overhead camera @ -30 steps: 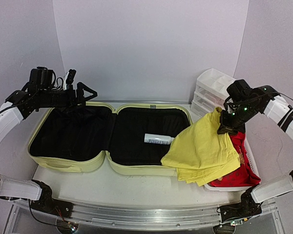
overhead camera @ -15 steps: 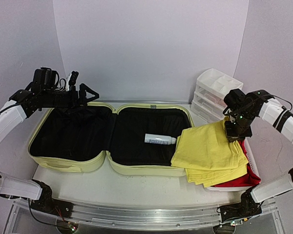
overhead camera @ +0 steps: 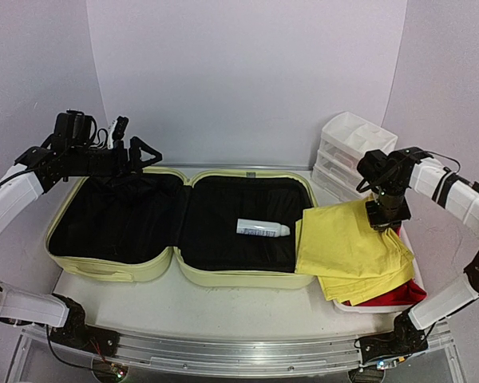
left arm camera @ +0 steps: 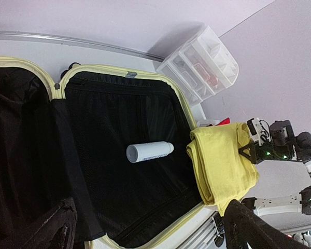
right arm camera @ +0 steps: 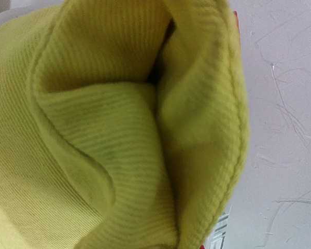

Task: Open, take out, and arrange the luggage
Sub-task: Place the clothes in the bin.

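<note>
folded yellow cloth (overhead camera: 347, 251) over red cloth (overhead camera: 399, 294) — white drawer organizer (overhead camera: 347, 152) behind them, white bottle (overhead camera: 263, 229) lying on its side

Hard plastic shell, soft cloths, one smooth bottle

The pale yellow-green hard-shell suitcase (overhead camera: 112, 269) has a smooth moulded plastic shell with a soft satin sheen. Its black fabric lining (overhead camera: 116, 219) is matt woven cloth, slightly wrinkled. The yellow rib-knit cloth (right arm camera: 93, 135) shows fine raised ribs and a stitched hem, matt and soft. The red cloth (overhead camera: 399, 295) under it also looks matt, its weave too small to tell. The white cylindrical bottle (left arm camera: 149, 152) is smooth plastic with a faint gloss and a printed label. The white translucent plastic drawer organizer (overhead camera: 345, 144) is hard and glossy. The white tabletop (overhead camera: 223, 307) is smooth and matt, and the grey metal rail (overhead camera: 223, 351) along its near edge is dully reflective.
</note>
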Available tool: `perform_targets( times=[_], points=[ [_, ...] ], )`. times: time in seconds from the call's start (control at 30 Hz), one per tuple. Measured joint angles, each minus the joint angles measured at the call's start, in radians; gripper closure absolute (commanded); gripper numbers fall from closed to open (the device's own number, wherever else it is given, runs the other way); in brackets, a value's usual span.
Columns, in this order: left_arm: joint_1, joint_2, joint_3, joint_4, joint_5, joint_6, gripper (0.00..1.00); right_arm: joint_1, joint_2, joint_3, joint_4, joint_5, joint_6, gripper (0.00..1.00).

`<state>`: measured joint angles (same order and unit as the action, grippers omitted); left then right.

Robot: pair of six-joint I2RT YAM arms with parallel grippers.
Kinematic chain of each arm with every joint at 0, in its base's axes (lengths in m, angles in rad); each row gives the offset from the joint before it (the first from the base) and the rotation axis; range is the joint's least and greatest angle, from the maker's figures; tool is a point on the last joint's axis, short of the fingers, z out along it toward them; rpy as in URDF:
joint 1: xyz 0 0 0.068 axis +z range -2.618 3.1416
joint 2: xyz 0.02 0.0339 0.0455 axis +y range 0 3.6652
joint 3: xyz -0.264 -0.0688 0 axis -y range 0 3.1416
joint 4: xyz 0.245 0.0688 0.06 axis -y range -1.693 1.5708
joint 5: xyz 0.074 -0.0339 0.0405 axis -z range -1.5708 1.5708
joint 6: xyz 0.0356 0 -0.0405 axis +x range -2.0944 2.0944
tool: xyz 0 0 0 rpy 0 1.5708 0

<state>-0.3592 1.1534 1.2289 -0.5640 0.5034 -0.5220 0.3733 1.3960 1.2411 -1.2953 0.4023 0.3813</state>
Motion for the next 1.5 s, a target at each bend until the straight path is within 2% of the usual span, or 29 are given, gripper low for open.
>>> perform_targets(
  times=[0.4,0.5,0.57,0.63,0.73,0.77,0.8,0.83,0.87,0.9,1.03,1.17,1.3,1.43,1.5],
  points=[
    [0.000,0.025,0.000,0.000,0.003,0.000,0.00,0.000,0.119,0.000,0.017,0.201,-0.022,0.99],
    [0.000,0.032,0.000,0.000,0.004,-0.001,0.00,0.000,0.137,0.000,0.016,0.255,-0.020,0.94],
    [0.000,0.033,0.000,0.000,0.007,-0.001,0.00,-0.002,0.146,0.000,0.012,0.275,-0.017,0.94],
    [0.000,0.033,0.000,0.000,0.010,-0.001,0.00,-0.006,0.158,0.001,-0.001,0.284,-0.005,0.96],
    [0.000,0.033,0.000,0.000,0.012,-0.001,0.00,-0.015,0.195,0.013,-0.050,0.294,0.053,0.93],
    [0.000,0.033,0.000,0.000,0.014,0.000,0.00,-0.016,0.214,0.020,-0.068,0.302,0.079,0.83],
    [0.000,0.033,0.000,0.000,0.016,0.000,0.00,-0.017,0.232,0.024,-0.082,0.311,0.102,0.67],
    [0.000,0.034,0.000,0.000,0.018,0.000,0.00,-0.019,0.247,0.025,-0.093,0.319,0.122,0.44],
    [0.000,0.034,0.000,0.000,0.019,0.000,0.00,-0.021,0.259,0.026,-0.105,0.332,0.144,0.24],
    [0.000,0.035,0.000,0.000,0.019,0.000,0.00,-0.027,0.267,0.026,-0.123,0.351,0.159,0.20],
    [0.000,0.046,0.000,0.000,0.021,0.000,0.00,-0.047,0.267,0.037,-0.187,0.406,0.202,0.18],
    [0.000,0.052,0.000,0.000,0.021,0.001,0.00,-0.050,0.206,0.087,-0.200,0.420,0.200,0.26],
    [0.000,0.053,0.001,0.000,0.021,0.001,0.00,-0.050,0.064,0.143,-0.137,0.293,0.108,0.40],
    [0.000,0.053,0.001,0.000,0.021,0.001,0.00,-0.050,-0.070,0.101,-0.004,0.007,0.040,0.69],
    [0.000,0.053,0.001,0.000,0.021,0.002,0.00,-0.050,-0.090,0.049,0.071,-0.127,0.029,0.90]
  ],
)
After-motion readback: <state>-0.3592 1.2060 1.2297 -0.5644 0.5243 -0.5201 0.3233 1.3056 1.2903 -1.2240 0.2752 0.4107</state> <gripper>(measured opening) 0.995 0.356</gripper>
